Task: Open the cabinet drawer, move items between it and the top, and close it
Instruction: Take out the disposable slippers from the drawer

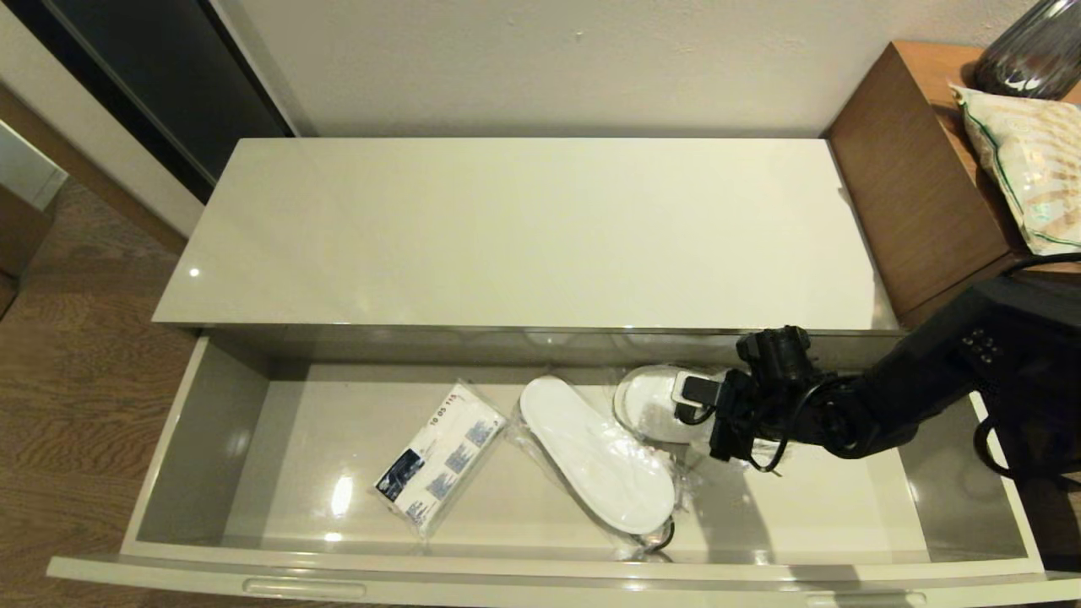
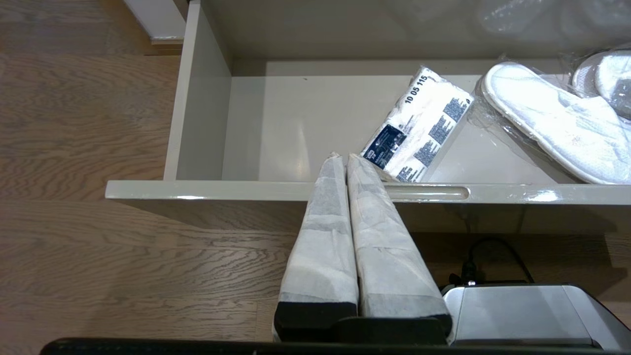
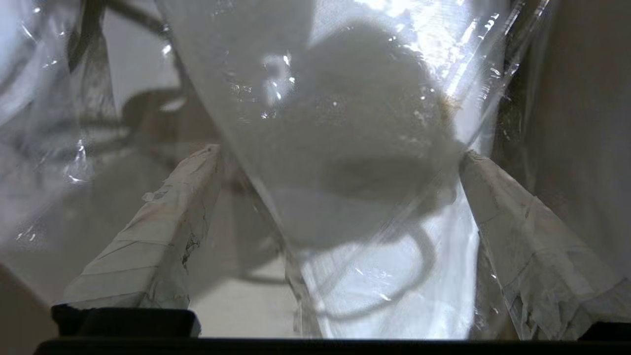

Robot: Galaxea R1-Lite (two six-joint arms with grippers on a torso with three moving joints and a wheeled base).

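Note:
The cabinet drawer stands pulled out below the glossy cream top, which is bare. Inside lie the white printed packet and two clear-wrapped white slippers. My right gripper is down in the drawer over the rear slipper. It is open, and the wrapped slipper fills the gap between its fingers. My left gripper is shut and empty, hovering over the drawer's front rim near the packet; it is out of the head view.
A brown wooden desk stands at the right, carrying a green-trimmed snack bag and a dark vase. The drawer front has oblong finger recesses. Wood floor lies to the left.

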